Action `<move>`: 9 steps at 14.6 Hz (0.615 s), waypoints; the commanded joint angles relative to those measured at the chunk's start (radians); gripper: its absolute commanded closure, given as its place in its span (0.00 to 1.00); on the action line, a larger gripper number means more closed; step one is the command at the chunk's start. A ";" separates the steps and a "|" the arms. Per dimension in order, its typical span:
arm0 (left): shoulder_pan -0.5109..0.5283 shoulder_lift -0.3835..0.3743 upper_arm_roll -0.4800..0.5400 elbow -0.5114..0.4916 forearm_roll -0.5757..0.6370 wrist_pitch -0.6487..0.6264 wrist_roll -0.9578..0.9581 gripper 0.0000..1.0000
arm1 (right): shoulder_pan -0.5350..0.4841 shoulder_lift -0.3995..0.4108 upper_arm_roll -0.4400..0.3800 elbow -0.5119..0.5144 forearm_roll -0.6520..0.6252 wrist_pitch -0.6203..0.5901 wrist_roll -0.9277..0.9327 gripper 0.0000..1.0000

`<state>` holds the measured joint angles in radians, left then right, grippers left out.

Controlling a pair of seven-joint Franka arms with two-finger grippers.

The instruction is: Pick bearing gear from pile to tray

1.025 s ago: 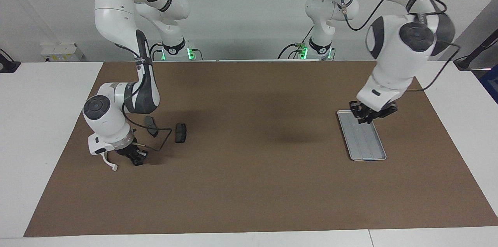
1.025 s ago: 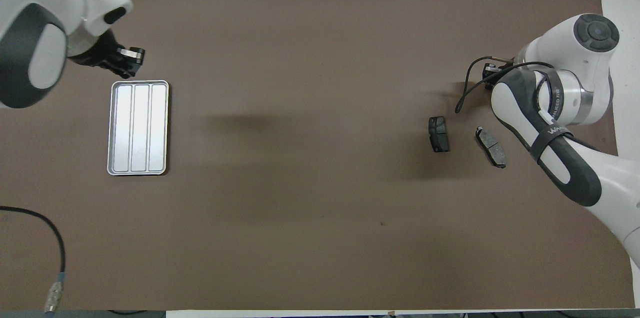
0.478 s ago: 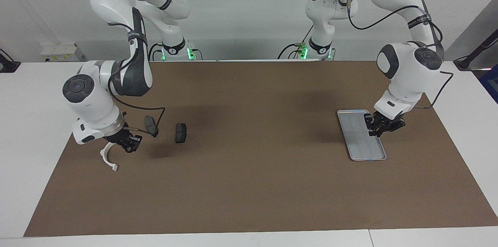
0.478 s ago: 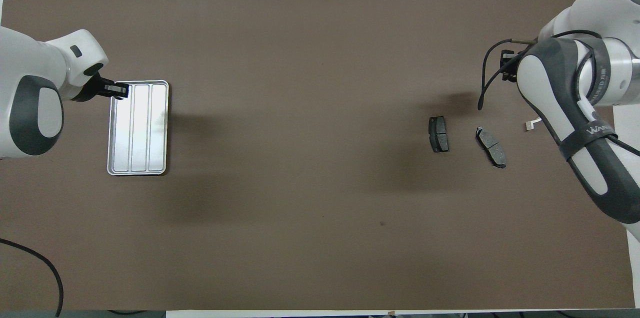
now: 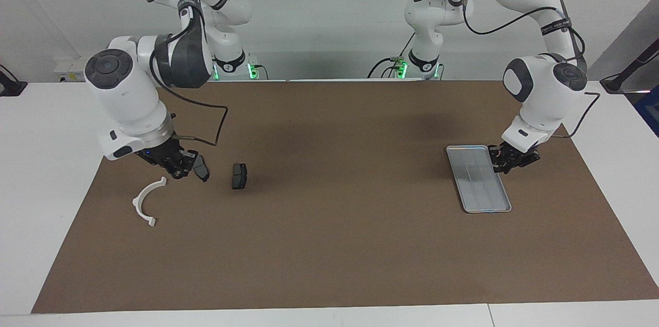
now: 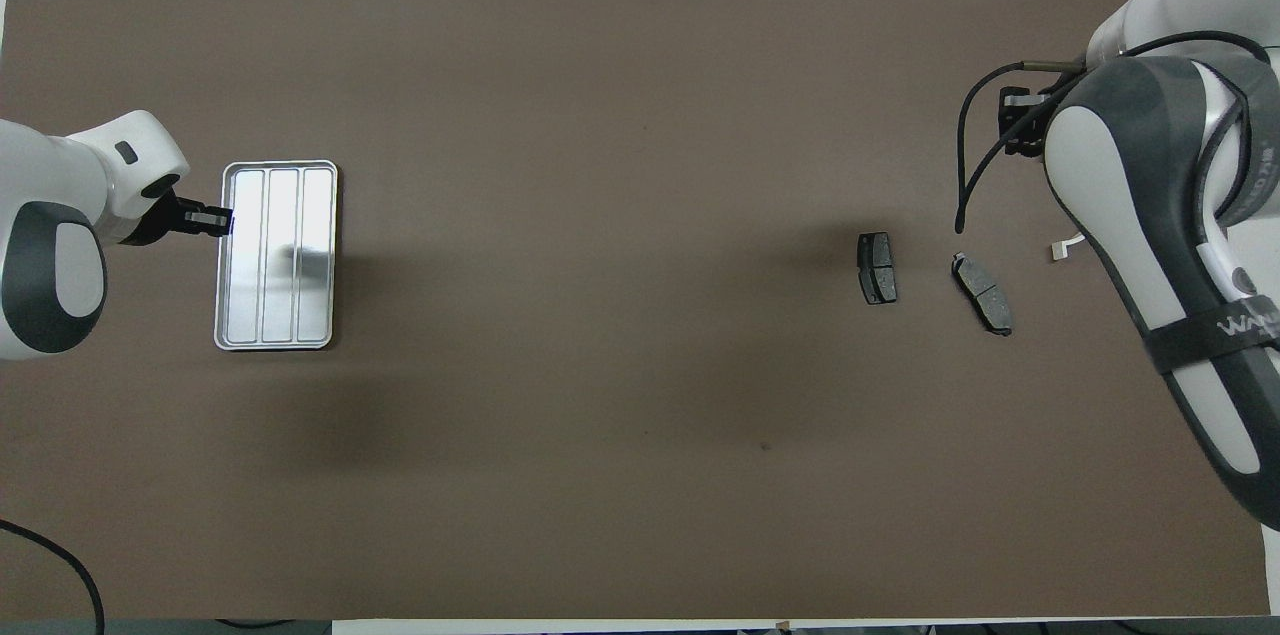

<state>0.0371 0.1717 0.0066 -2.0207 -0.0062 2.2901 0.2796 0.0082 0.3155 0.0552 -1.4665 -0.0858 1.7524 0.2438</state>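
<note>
The silver tray (image 5: 479, 185) (image 6: 275, 255) lies on the brown mat toward the left arm's end. My left gripper (image 5: 507, 162) (image 6: 215, 217) hangs low just outside the tray's long rim, most likely closed on something I cannot make out. The pile is a white plastic arc (image 5: 146, 202) and two dark brake pads (image 5: 239, 176) (image 5: 201, 168) (image 6: 877, 267) (image 6: 982, 293). My right gripper (image 5: 177, 166) (image 6: 1018, 110) is raised over the mat between the arc and the nearest pad. The bearing gear is hidden; I cannot tell whether the right gripper holds it.
A black cable (image 5: 216, 126) loops from the right wrist above the pads. In the overhead view the right forearm (image 6: 1150, 245) covers most of the white arc. White tabletop (image 5: 51, 126) borders the mat.
My right gripper has lifted off the mat beside the white arc and come toward the robots. My left gripper has dropped lower and shifted from the tray's end to outside its long rim.
</note>
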 commanded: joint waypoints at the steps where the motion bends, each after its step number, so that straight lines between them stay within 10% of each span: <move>1: 0.010 -0.055 -0.008 -0.121 -0.014 0.084 0.024 1.00 | 0.042 -0.035 0.003 -0.003 -0.011 -0.025 -0.004 1.00; 9: -0.009 -0.087 -0.008 -0.269 -0.014 0.173 0.012 1.00 | 0.223 -0.041 0.009 -0.014 0.006 -0.017 0.352 1.00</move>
<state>0.0349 0.1444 -0.0008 -2.2138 -0.0062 2.4354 0.2799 0.1904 0.2823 0.0584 -1.4671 -0.0846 1.7323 0.4925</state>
